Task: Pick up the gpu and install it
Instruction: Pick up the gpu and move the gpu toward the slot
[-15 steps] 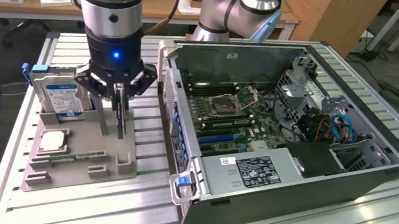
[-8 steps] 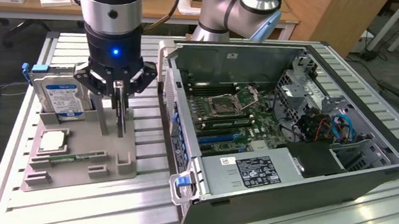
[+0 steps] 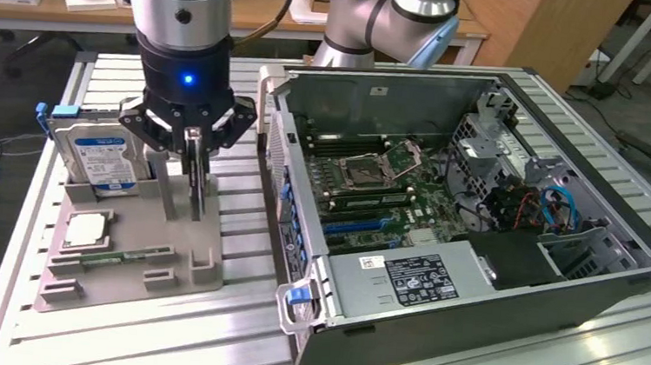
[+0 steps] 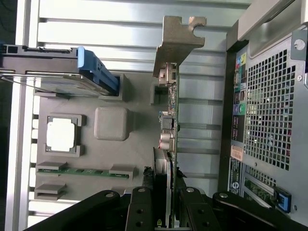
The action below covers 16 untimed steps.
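The gpu (image 3: 195, 191) hangs on edge from my gripper above the grey holder tray (image 3: 208, 265), a thin dark card seen almost edge-on. In the wrist view the gpu (image 4: 171, 110) shows its green board edge and ports, with its silver bracket (image 4: 179, 36) at the far end. My gripper (image 3: 196, 159) hangs straight down over the card, one finger on each flat side. In the wrist view the gripper (image 4: 166, 192) has its black fingers (image 4: 142, 207) pressed against the card's near end, shut on it. The card's lower edge has left the slot.
The tray also holds a hard drive (image 3: 97, 158) with a blue tab, a square processor (image 3: 85, 231) and a green memory stick (image 3: 110, 259). The open computer case (image 3: 597, 282) lies at the exterior view's right, its motherboard (image 3: 377, 195) exposed. A second arm (image 3: 385, 22) stands behind.
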Each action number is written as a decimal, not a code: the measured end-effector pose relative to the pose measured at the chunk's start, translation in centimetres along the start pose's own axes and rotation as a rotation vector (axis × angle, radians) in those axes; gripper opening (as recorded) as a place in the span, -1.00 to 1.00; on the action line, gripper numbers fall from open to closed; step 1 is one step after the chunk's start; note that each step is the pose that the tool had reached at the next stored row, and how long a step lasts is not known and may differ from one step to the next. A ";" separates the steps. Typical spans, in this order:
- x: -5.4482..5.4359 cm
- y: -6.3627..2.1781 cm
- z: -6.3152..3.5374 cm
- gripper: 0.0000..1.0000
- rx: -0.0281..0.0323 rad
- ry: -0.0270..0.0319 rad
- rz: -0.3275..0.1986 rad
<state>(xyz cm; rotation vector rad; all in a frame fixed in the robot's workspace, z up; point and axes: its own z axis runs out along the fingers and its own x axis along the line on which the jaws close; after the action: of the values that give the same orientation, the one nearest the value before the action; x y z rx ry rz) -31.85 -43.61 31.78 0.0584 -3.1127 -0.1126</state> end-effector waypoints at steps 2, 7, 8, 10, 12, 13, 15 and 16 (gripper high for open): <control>0.0 0.01 -0.13 -0.47 -0.0003 0.0001 0.000; 0.0 0.03 -0.44 -0.47 -0.0020 -0.0001 0.000; 0.0 0.04 -0.66 -0.47 -0.0044 -0.0001 0.000; 0.0 0.05 -0.81 -0.47 -0.0053 -0.0001 0.000; 0.0 0.06 -0.97 -0.47 -0.0061 -0.0002 0.000; 0.0 0.06 -1.04 -0.47 -0.0066 -0.0002 0.000; 0.0 0.06 -1.18 -0.47 -0.0080 -0.0003 0.000; 0.0 0.07 -1.23 -0.47 -0.0084 -0.0004 0.000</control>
<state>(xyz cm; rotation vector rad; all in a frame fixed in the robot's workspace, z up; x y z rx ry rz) -31.86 -43.63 33.01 0.0586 -3.1124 -0.1258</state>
